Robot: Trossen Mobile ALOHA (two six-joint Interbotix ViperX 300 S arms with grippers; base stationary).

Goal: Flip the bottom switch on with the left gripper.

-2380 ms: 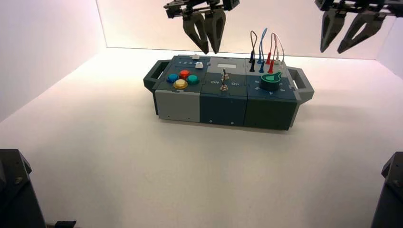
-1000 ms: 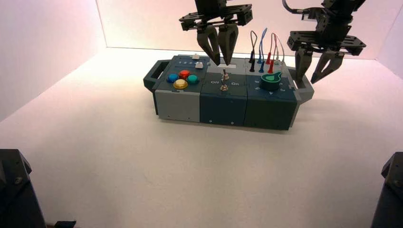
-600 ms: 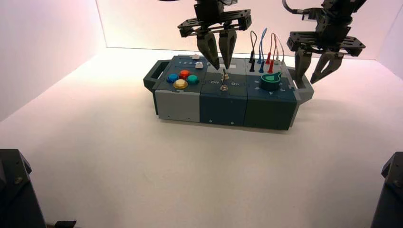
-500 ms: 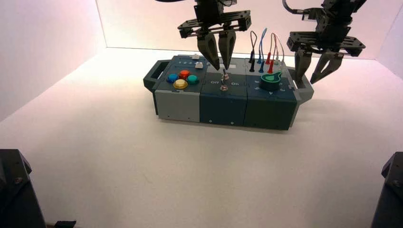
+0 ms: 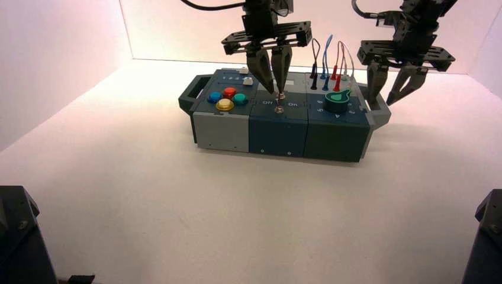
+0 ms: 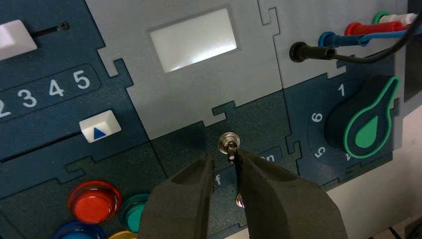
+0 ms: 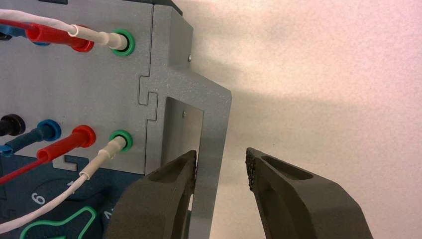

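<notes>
The bottom switch [image 5: 278, 109] is a small silver toggle on the box's [image 5: 278, 133] dark blue middle panel, by white lettering. My left gripper [image 5: 276, 92] hangs point-down just above both toggles. In the left wrist view my left gripper [image 6: 224, 155] is open with a narrow gap. The bottom switch [image 6: 240, 200] glints in that gap, mostly hidden behind one finger. The twin toggle [image 6: 228, 142] sits right at that finger's tip. My right gripper [image 5: 382, 102] is open astride the box's right handle [image 7: 211, 144], which runs between its fingers.
Coloured round buttons [image 5: 228, 99] lie left of the switches. A green-marked knob [image 5: 337, 102] and plugged-in wires [image 5: 328, 65] lie to the right. A white slider [image 6: 99, 127] and a pale display window [image 6: 193, 39] sit behind. White walls enclose the table.
My left gripper has come down onto the switches and its fingers have drawn closer together. My right gripper came down to the right handle earlier and has since stayed still.
</notes>
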